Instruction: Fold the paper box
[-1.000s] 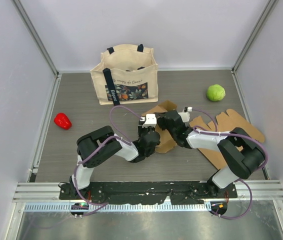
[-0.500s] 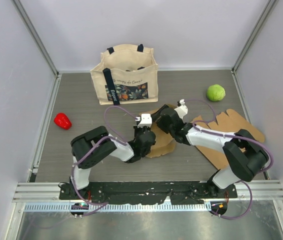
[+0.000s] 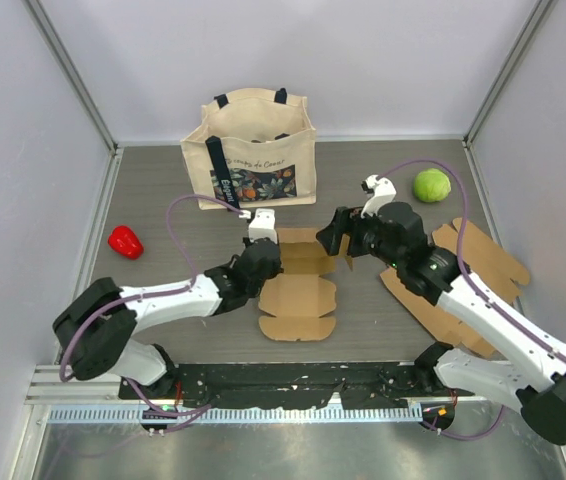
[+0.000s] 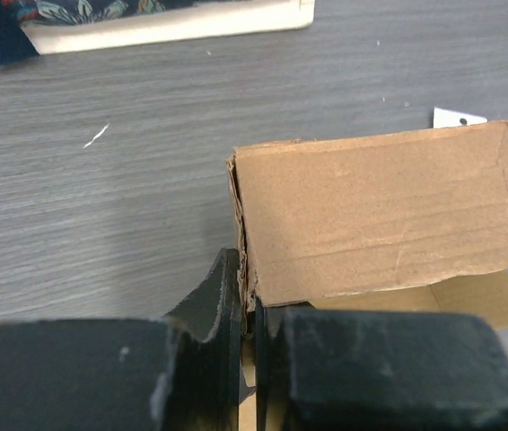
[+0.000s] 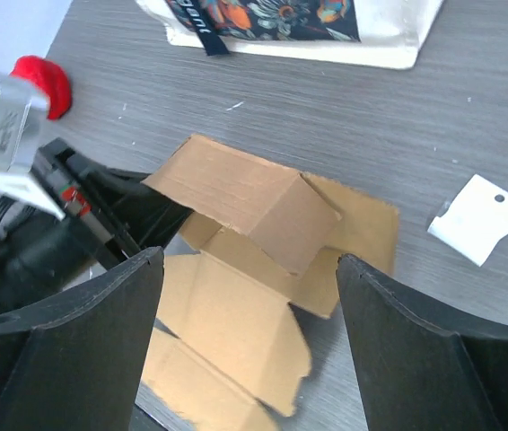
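**Top view:** My left gripper (image 3: 266, 268) is pinched on the left wall of the paper box (image 3: 298, 292). The box lies half-opened at the middle of the table (image 3: 163, 195), in front of the tote bag (image 3: 253, 150). My right gripper (image 3: 341, 243) hovers at the box's far right corner, fingers spread, holding nothing. Only this view takes in the green fruit (image 3: 431, 185) at far right and the flat cardboard blanks (image 3: 483, 260) under my right arm. I cannot tell how many blanks overlap. A red pepper (image 3: 125, 241) sits at left.

**Left wrist:** Up close, my two fingers press together on the near corner of one raised box wall. A white tag (image 4: 459, 117) lies just past the wall's far end. The bag's base edges the top.

**Right wrist:** My fingers stand wide apart above the box, framing the raised wall and the flat flaps. The left gripper, the pepper, the bag and the tag are all visible, and the tag lies apart from the box.

**Count:** one box, one bag, one pepper, one fruit and one tag.
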`<state>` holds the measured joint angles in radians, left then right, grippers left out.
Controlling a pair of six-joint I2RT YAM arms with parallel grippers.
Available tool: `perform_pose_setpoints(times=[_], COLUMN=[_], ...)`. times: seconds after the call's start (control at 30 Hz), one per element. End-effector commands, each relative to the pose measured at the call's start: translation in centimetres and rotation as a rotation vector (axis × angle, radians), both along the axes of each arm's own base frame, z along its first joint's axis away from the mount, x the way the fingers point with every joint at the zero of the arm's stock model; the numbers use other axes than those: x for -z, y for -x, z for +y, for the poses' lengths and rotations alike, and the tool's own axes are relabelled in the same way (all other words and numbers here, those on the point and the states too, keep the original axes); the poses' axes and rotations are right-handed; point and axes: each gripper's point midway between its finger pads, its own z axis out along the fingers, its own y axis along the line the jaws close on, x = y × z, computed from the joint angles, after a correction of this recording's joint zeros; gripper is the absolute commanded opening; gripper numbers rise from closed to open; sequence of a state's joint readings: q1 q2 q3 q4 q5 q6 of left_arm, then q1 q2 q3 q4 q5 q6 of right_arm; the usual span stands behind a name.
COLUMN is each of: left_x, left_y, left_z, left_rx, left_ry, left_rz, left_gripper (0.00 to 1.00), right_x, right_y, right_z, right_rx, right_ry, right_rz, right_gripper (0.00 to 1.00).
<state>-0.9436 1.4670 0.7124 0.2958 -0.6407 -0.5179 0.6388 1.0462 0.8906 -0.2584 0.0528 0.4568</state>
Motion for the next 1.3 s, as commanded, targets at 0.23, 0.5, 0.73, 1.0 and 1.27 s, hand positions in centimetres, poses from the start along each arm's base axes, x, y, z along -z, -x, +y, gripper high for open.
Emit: perform_pose_setpoints(times=[0.23, 0.5, 0.73, 1.0, 1.27], left_x=[0.7, 2.4, 2.5, 1.2, 1.6], left_y=[3.8, 3.3, 2.0, -1.2, -1.8], left_z=[-0.5, -0.9, -0.5, 1.0, 2.4], left_rx=[0.329, 0.420, 0.375, 0.206, 0.083], left_ry=[0.022, 0.026, 0.004, 0.044, -0.066], left_rz=[0.112, 0.179, 0.125, -0.065, -0.156], left_gripper=[0.00, 0.00, 0.00, 0.00, 0.00], right_x=[-1.8, 1.4, 3.6, -0.9, 2.3], right_y=[1.9, 1.7, 1.5, -1.4, 2.6], right_z=[2.7, 5.1, 7.7, 3.3, 8.3], right_rx=[-0.269, -0.452, -0.413, 0.289, 0.295], right_ry=[0.028, 0.156, 0.267, -0.034, -0.617], right_rz=[-0.078, -0.093, -0.190, 0.096, 0.472], right_gripper=[0.83, 0.83, 0.83, 0.79, 0.74])
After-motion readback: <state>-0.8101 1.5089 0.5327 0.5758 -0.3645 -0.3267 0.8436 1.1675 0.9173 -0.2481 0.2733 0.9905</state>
